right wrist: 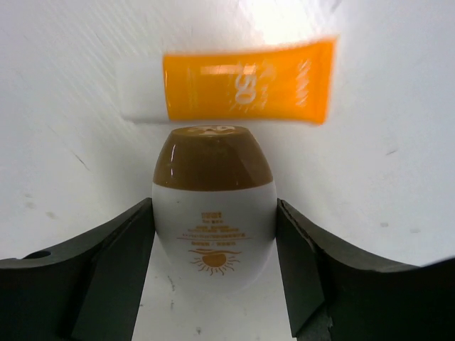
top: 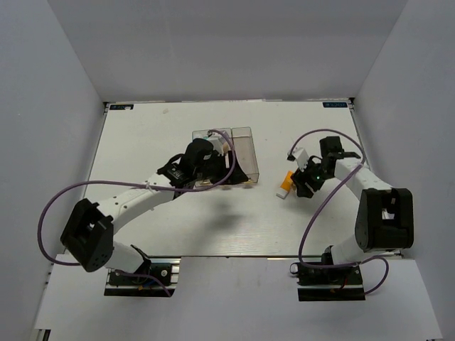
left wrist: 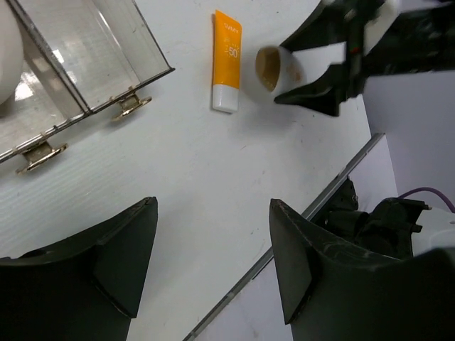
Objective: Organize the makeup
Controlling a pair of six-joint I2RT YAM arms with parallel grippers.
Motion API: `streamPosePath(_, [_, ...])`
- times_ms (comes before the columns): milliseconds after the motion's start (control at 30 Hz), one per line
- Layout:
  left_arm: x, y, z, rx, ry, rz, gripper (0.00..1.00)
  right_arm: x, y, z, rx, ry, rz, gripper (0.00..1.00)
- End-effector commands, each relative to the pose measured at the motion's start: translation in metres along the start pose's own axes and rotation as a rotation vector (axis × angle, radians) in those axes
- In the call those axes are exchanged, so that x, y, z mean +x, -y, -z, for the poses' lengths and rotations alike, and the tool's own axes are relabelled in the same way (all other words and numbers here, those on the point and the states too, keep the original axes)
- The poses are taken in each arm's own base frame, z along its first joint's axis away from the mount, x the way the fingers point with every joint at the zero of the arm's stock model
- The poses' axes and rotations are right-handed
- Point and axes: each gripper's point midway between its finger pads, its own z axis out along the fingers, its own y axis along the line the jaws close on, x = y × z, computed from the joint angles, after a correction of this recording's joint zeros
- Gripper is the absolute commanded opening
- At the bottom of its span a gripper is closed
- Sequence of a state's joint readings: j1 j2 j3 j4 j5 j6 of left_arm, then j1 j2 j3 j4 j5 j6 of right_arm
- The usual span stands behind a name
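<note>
My right gripper (right wrist: 213,238) is shut on an egg-shaped white container with a brown top and a sun print (right wrist: 213,206); both fingers press its sides, low over the table. The orange-white tube (right wrist: 242,82) lies flat just beyond it. In the top view the tube (top: 284,185) sits left of the right gripper (top: 301,186). My left gripper (left wrist: 213,263) is open and empty, at the near right side of the clear box (left wrist: 85,64). Its view also shows the tube (left wrist: 227,60) and the held egg container (left wrist: 272,69). Something white and rounded (left wrist: 6,64) lies inside the box.
The clear three-compartment box (top: 244,150) stands mid-table with brass hinges (left wrist: 131,105) on its near side. The left arm (top: 135,199) reaches across the table's left half. Purple cables loop beside both arms. The table's front edge (left wrist: 334,185) runs well clear of the left gripper.
</note>
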State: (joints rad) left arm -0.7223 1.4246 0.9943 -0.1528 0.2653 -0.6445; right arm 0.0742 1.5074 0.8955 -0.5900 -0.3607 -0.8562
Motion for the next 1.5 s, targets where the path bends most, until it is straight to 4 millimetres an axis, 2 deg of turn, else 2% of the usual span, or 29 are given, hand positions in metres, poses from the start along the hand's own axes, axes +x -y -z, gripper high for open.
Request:
streamPosePath(0, [-0.008, 0.005, 0.025, -0.007, 0.074, -0.014, 0.74, -0.082, 0.011, 0.047, 0.002, 0.228, 0.087, 0.0])
streamPosePath(100, [-0.009, -0.004, 0.035, -0.054, 0.114, -0.005, 0.74, -0.123, 0.011, 0.049, -0.055, 0.315, 0.104, 0.0])
streamPosePath(133, [-0.013, -0.001, 0.044, -0.052, 0.145, -0.007, 0.74, -0.145, 0.018, 0.058, -0.041, 0.354, 0.132, 0.0])
streamPosePath(167, [-0.015, -0.006, 0.048, -0.076, 0.163, -0.004, 0.74, -0.158, 0.011, 0.047, -0.084, 0.358, 0.137, 0.0])
streamPosePath(200, [-0.014, -0.008, 0.051, -0.086, 0.17, -0.001, 0.74, -0.168, 0.014, 0.044, -0.085, 0.365, 0.142, 0.0])
streamPosePath(233, [-0.015, -0.008, 0.057, -0.093, 0.181, 0.001, 0.74, -0.192, 0.018, 0.05, -0.065, 0.399, 0.176, 0.0])
streamPosePath(267, [-0.018, -0.01, 0.061, -0.109, 0.2, 0.003, 0.74, -0.202, 0.017, 0.037, -0.084, 0.39, 0.165, 0.0])
streamPosePath(300, [-0.017, -0.01, 0.064, -0.114, 0.204, 0.006, 0.74, -0.213, 0.016, 0.033, -0.089, 0.394, 0.13, 0.0])
streamPosePath(333, [-0.016, -0.011, 0.069, -0.118, 0.213, 0.017, 0.74, -0.235, 0.025, 0.039, -0.059, 0.429, 0.135, 0.0])
streamPosePath(367, [-0.017, -0.012, 0.072, -0.124, 0.224, 0.023, 0.74, -0.238, 0.033, 0.026, -0.05, 0.412, 0.099, 0.0])
streamPosePath(400, [-0.016, -0.013, 0.074, -0.126, 0.229, 0.029, 0.74, -0.25, 0.023, 0.02, -0.066, 0.413, 0.068, 0.0])
streamPosePath(433, [-0.014, -0.014, 0.078, -0.127, 0.236, 0.043, 0.74, -0.265, 0.03, 0.022, -0.036, 0.439, 0.064, 0.0])
streamPosePath(467, [-0.012, -0.015, 0.08, -0.128, 0.237, 0.047, 0.74, -0.267, 0.034, 0.013, -0.019, 0.424, 0.037, 0.0])
streamPosePath(500, [-0.011, -0.015, 0.082, -0.124, 0.239, 0.053, 0.74, -0.276, 0.024, 0.006, -0.033, 0.426, 0.019, 0.0])
streamPosePath(533, [-0.012, -0.021, 0.084, -0.155, 0.258, 0.062, 0.74, -0.282, 0.026, 0.001, -0.019, 0.437, 0.003, 0.0])
streamPosePath(600, [-0.013, -0.022, 0.09, -0.163, 0.273, 0.066, 0.74, -0.289, 0.018, -0.009, 0.004, 0.423, -0.038, 0.0])
streamPosePath(767, [-0.011, -0.025, 0.093, -0.18, 0.27, 0.07, 0.74, -0.294, 0.021, -0.032, 0.121, 0.391, -0.15, 0.0])
streamPosePath(933, [-0.012, -0.025, 0.09, -0.183, 0.261, 0.069, 0.74, -0.29, 0.033, -0.044, 0.264, 0.357, -0.244, 0.0])
streamPosePath(1000, [-0.012, -0.025, 0.088, -0.185, 0.258, 0.07, 0.74, -0.289, 0.031, -0.048, 0.274, 0.349, -0.252, 0.0])
streamPosePath(1033, [-0.012, -0.025, 0.088, -0.185, 0.258, 0.07, 0.74, -0.283, 0.038, -0.05, 0.317, 0.329, -0.274, 0.0])
streamPosePath(1100, [-0.013, -0.024, 0.088, -0.185, 0.258, 0.068, 0.74, -0.281, 0.034, -0.055, 0.311, 0.316, -0.275, 0.0])
streamPosePath(1167, [-0.014, -0.024, 0.087, -0.186, 0.258, 0.067, 0.74, -0.276, 0.032, -0.06, 0.301, 0.302, -0.284, 0.17])
streamPosePath(1300, [-0.016, -0.022, 0.086, -0.184, 0.253, 0.062, 0.74, -0.272, 0.026, -0.067, 0.28, 0.286, -0.29, 0.31])
streamPosePath(1333, [-0.015, -0.023, 0.084, -0.186, 0.248, 0.063, 0.74, -0.272, 0.025, -0.069, 0.269, 0.285, -0.289, 0.4])
streamPosePath(1400, [-0.015, -0.023, 0.083, -0.184, 0.246, 0.061, 0.74, -0.272, 0.024, -0.069, 0.262, 0.283, -0.293, 0.46])
streamPosePath(1433, [-0.015, -0.022, 0.083, -0.184, 0.246, 0.061, 0.74, -0.272, 0.023, -0.069, 0.259, 0.281, -0.291, 0.56])
streamPosePath(1467, [-0.015, -0.022, 0.082, -0.184, 0.243, 0.061, 0.74, -0.273, 0.023, -0.068, 0.26, 0.283, -0.291, 0.58])
